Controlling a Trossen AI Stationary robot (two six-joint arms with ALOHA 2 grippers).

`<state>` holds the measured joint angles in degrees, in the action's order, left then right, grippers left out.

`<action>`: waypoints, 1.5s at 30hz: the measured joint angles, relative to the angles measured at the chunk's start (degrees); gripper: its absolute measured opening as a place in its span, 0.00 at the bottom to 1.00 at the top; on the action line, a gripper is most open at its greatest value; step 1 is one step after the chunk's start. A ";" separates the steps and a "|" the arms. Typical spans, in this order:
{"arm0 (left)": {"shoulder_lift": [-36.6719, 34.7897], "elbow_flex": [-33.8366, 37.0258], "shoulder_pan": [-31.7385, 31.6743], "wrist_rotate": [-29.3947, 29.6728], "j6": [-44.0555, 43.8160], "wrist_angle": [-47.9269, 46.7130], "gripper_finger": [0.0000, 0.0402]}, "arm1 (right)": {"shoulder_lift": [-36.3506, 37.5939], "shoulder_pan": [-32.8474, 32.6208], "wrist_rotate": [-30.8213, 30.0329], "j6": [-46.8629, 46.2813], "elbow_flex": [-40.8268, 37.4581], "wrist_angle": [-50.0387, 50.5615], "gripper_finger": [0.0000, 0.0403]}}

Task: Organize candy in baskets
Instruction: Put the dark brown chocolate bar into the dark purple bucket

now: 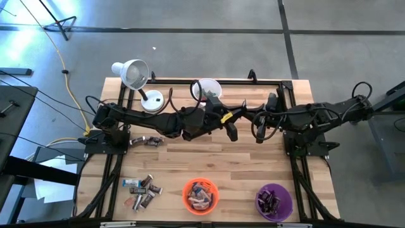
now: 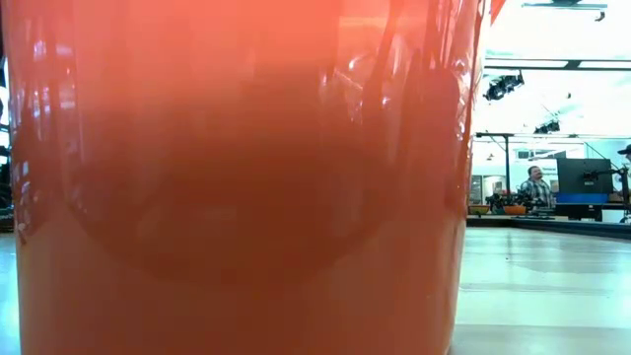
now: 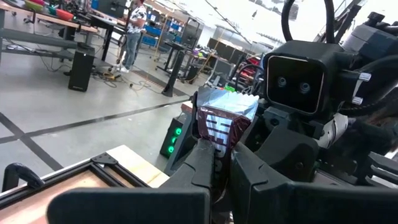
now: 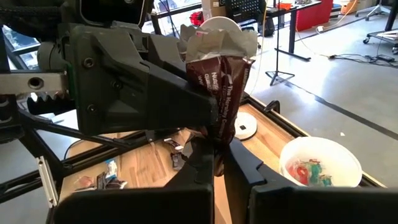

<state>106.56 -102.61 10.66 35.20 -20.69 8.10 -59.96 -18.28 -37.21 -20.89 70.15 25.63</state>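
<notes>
Above the middle of the wooden table (image 1: pixel 209 161), the left gripper (image 1: pixel 231 132) and the right gripper (image 1: pixel 259 133) are brought close together, tip to tip. A dark brown candy bar (image 4: pixel 225 93) with a crinkled silvery end is pinched between them: the left gripper's jaws are clenched on it, as is seen in the left wrist view (image 3: pixel 219 127), and the right gripper's jaws are likewise closed on its lower part, seen in the right wrist view. The bar is held upright, off the table.

The white basket (image 1: pixel 207 89) is placed at the far edge, just beside a white desk lamp (image 1: pixel 134 75), and red and green pieces are seen inside it. The orange basket (image 1: pixel 200 196) and the purple basket (image 1: pixel 274 201) are set at the near edge, each holding candy. A loose pile of candy (image 1: pixel 142 189) is spread at the near left, and a few more pieces (image 1: pixel 147 140) are left under the left arm.
</notes>
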 joint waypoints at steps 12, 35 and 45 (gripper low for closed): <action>0.00 0.00 0.26 -0.19 -0.21 -0.04 0.06 | -0.04 0.02 0.98 1.36 0.01 -0.07 0.00; 0.19 -0.06 0.59 -4.59 -2.30 0.29 0.02 | -0.22 1.33 3.74 6.30 0.00 -1.68 0.45; 0.20 -0.09 0.67 -4.87 -1.21 1.44 0.02 | -0.20 3.60 11.18 5.77 -0.05 -3.95 0.32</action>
<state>106.76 -102.69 11.33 30.33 -21.90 9.54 -60.16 -14.68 -26.03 -15.12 70.11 21.68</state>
